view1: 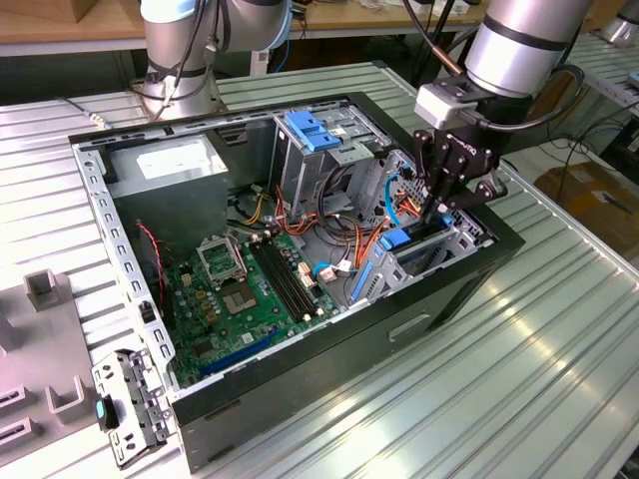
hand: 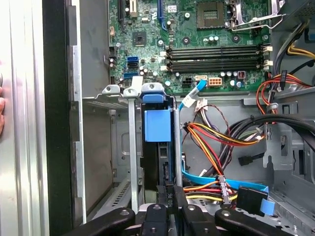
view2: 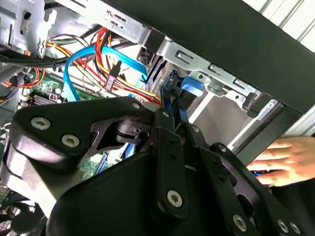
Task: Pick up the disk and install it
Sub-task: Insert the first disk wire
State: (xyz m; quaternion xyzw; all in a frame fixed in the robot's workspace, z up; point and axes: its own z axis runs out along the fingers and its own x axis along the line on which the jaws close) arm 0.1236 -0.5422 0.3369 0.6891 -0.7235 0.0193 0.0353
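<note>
A ribbed metal tabletop (view1: 519, 359) catches pale overhead light in bright streaks, a wooden workbench (view1: 60, 25) runs along the back with dark space beneath it, more slatted metal benching (view1: 614, 60) stands at the exterior view's right, and a brown cardboard box (view1: 589, 195) sits on the floor.

Robotics laboratory or assembly workshop: an opened computer case (view1: 300, 399) lies on a ribbed aluminium worktable (view1: 519, 369), flanked by a second robot base (view1: 180, 60), wooden benches (view1: 60, 25) and grey fixtures (view1: 45, 289).
</note>
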